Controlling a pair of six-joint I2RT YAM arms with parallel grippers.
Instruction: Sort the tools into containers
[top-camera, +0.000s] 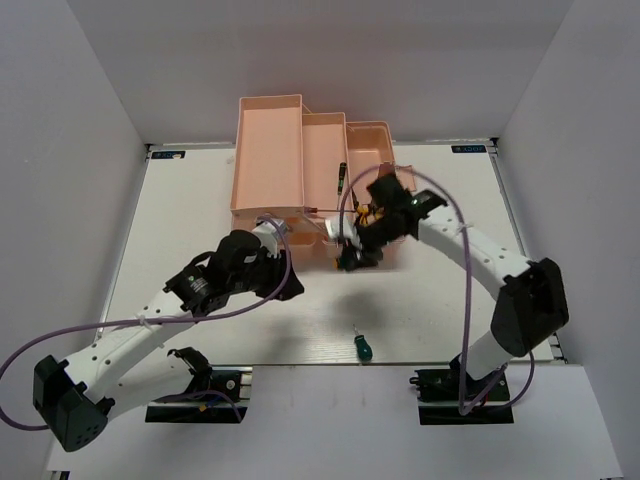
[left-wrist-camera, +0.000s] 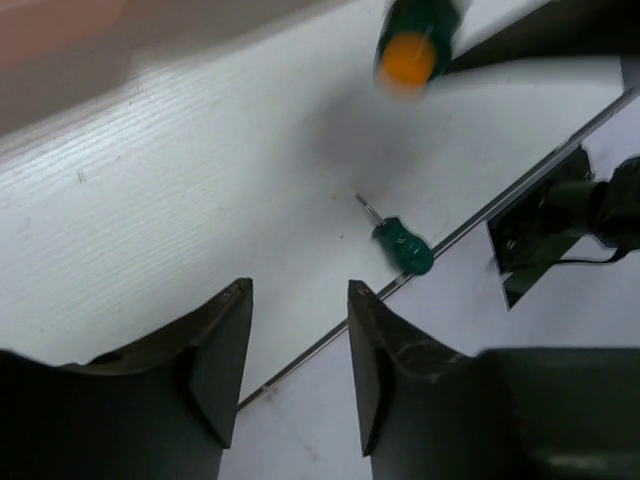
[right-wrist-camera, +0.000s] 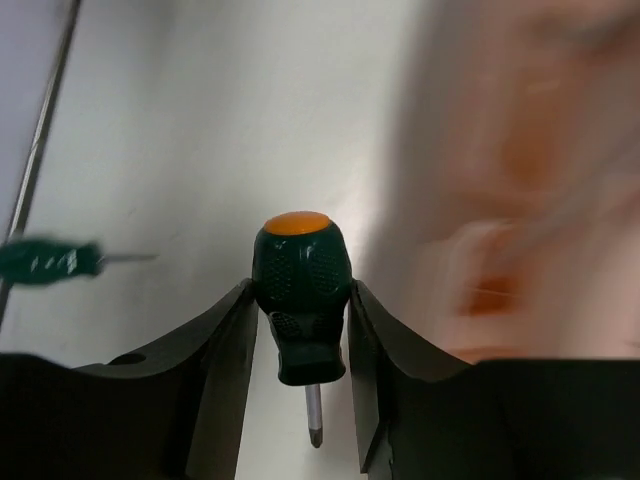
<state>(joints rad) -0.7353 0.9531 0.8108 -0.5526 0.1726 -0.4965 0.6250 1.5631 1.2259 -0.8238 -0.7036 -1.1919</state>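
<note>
White tabletop (top-camera: 200, 200) under grey walls carries a salmon-pink toolbox (top-camera: 270, 150). Just in front of the toolbox, the right gripper (right-wrist-camera: 300, 300) pinches an orange-capped green stubby screwdriver (right-wrist-camera: 300, 275) by its handle. Beside the toolbox's front-left corner, the left gripper (left-wrist-camera: 298, 290) has its fingers spread over bare tabletop. A small green screwdriver (top-camera: 362, 346) lies well in front of the toolbox.

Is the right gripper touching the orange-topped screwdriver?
Touching. In the right wrist view, the right gripper squeezes the screwdriver between its fingers.
</note>
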